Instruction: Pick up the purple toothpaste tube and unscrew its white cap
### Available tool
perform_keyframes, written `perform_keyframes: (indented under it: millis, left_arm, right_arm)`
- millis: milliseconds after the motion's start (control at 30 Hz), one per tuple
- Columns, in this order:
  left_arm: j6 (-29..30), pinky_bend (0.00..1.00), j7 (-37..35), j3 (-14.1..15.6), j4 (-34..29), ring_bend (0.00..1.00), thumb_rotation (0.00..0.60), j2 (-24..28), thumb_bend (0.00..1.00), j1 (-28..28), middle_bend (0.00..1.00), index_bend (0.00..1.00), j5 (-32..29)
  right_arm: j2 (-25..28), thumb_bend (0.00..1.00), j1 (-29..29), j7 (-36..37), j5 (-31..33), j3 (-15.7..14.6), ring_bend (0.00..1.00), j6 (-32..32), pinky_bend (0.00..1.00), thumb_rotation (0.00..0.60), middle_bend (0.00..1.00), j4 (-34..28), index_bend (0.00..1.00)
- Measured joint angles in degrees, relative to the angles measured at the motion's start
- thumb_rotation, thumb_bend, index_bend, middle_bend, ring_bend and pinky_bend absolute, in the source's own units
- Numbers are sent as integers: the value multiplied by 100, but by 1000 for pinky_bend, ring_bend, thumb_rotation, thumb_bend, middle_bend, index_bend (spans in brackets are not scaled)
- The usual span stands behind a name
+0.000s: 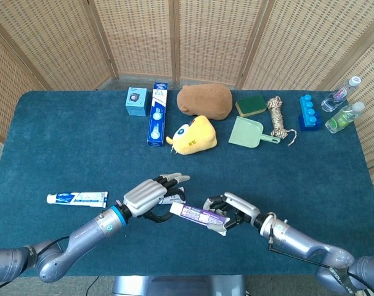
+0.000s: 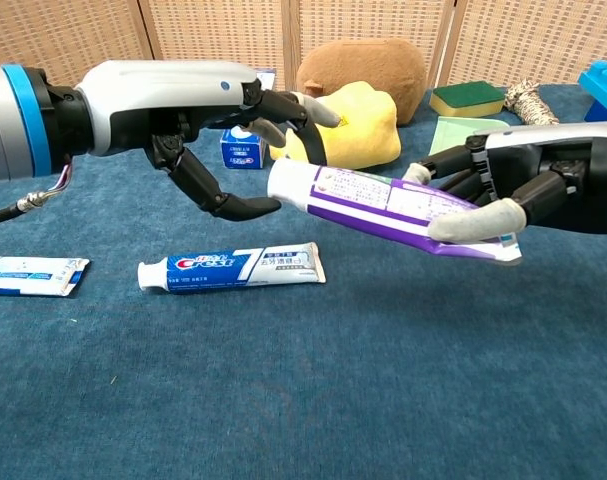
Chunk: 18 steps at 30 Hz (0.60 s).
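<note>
Low in the centre of the head view, the right hand (image 2: pixel 528 185) is gripping the purple toothpaste tube (image 2: pixel 403 205) off the table, fingers wrapped round the flat crimped end, so the tube is lying nearly level in mid-frame of the chest view with its white cap (image 2: pixel 286 181) pointing toward the left of the frame. The left hand (image 2: pixel 198 110) is reaching in from the left with nothing in it, fingers spread: the upper fingers are arching over the cap and the thumb is sitting just under it, and whether any tip is actually touching the cap cannot be told. Beneath the two hands a blue-and-white toothpaste tube (image 2: pixel 233 268) is lying flat on the dark teal cloth of the table (image 1: pixel 63 148), and another one (image 1: pixel 77 198) is lying toward the left edge of the head view. A wide band of bare cloth is running across the middle of that view, between the hands and the row along the top edge: a small blue box (image 1: pixel 136 102), a long blue carton (image 1: pixel 157 114), a brown plush (image 1: pixel 204 100), a yellow plush (image 1: pixel 194 135), a green-and-yellow sponge (image 1: pixel 251 105), a pale green dustpan (image 1: pixel 251 132), a coil of rope (image 1: pixel 276 117), a blue block (image 1: pixel 308 112), and two clear bottles (image 1: pixel 343 108) at the upper right corner, their contents too small to make out.
</note>
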Motion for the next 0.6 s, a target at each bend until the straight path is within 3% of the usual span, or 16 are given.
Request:
perform_keyframes:
  millis: [600]
  left_arm:
    - [106, 118, 53, 45, 24, 0, 600, -29, 415, -1, 41, 442, -68]
  right_arm:
    - [-16, 558, 9, 39, 32, -50, 811, 65, 794, 600, 784, 85, 958]
